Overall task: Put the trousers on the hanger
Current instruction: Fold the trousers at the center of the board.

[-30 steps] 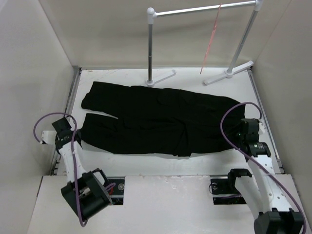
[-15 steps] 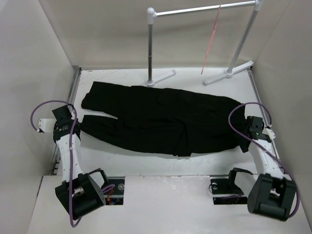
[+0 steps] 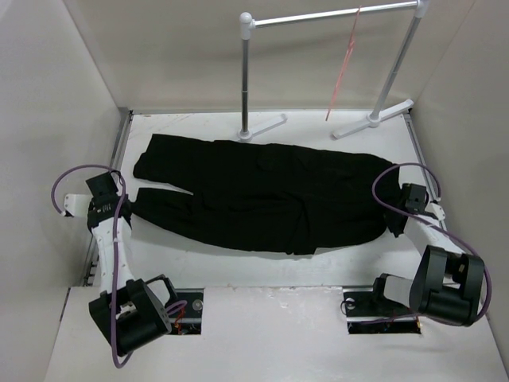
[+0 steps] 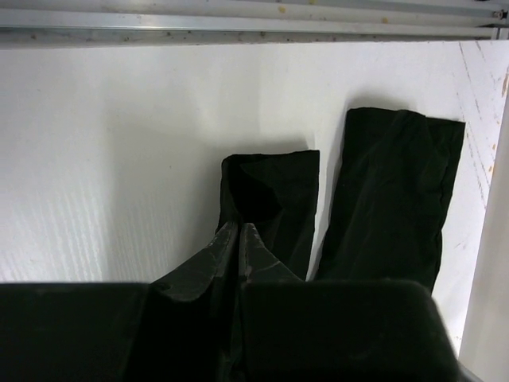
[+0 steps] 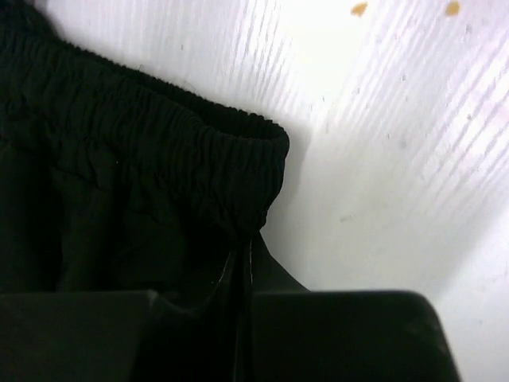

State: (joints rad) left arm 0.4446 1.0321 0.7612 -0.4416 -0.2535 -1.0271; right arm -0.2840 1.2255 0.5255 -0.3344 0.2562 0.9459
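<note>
The black trousers [image 3: 262, 195] lie flat across the table, leg ends at the left and waist at the right. My left gripper [image 3: 129, 208] is at the cuff of the near leg. In the left wrist view its jaws [image 4: 239, 228] are pressed together on that cuff [image 4: 274, 187], with the other leg [image 4: 398, 191] beside it. My right gripper [image 3: 395, 225] is at the near corner of the waist, and its jaws [image 5: 245, 239] are shut on the bunched elastic waistband [image 5: 159, 151]. The thin pink-red hanger [image 3: 343, 68] hangs edge-on from the rail at the back right, far from both grippers.
The white-and-grey garment rail [image 3: 330, 16] stands at the back, its feet [image 3: 262, 127] just behind the trousers. Side walls enclose the table [image 3: 238, 255] to the left and right. Metal edge strips run close to both arms.
My right arm has swung out and dropped low to the waist corner, and its jaws have closed on the waistband. My left arm shifted slightly at the cuff, still shut.
</note>
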